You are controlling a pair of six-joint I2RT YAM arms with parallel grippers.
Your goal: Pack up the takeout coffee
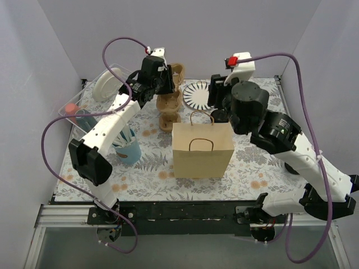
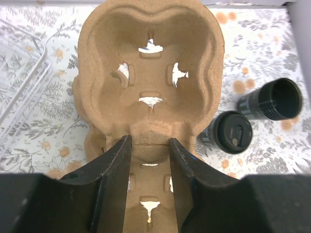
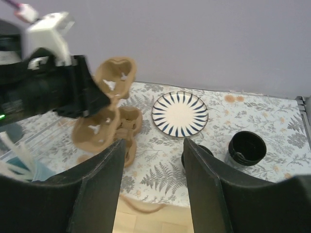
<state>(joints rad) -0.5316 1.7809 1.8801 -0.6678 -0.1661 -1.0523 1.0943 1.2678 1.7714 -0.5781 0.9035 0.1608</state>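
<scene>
The left gripper (image 2: 149, 145) is pressed together on the middle ridge of a brown cup carrier (image 2: 150, 82), one black finger on each side of the ridge. In the right wrist view this carrier hangs tilted above the table, over more carriers (image 3: 129, 124) that lie on the flowered tablecloth (image 1: 247, 168). The takeout coffee is not in the carrier and not in the bag. The lidded cup (image 2: 232, 132) stands on the cloth just beside the right side of the carrier, and its round black lid with the small drinking hole faces up. The second dark cup (image 2: 272, 99) is just to the right of it, very close. Its top looks dark and hollow, and I cannot tell if a lid is on it. Both cups are near the striped plate (image 1: 196, 94), on the side toward the arms. The right gripper (image 3: 154, 160) has its fingers spread with nothing between them; it hovers over the far edge of the paper bag (image 1: 202, 148). The bag stands upright in the middle of the table with its mouth open. A light-blue cup (image 1: 128, 150) stands to the left of the bag, beside a clear plastic bin (image 1: 92, 89).
</scene>
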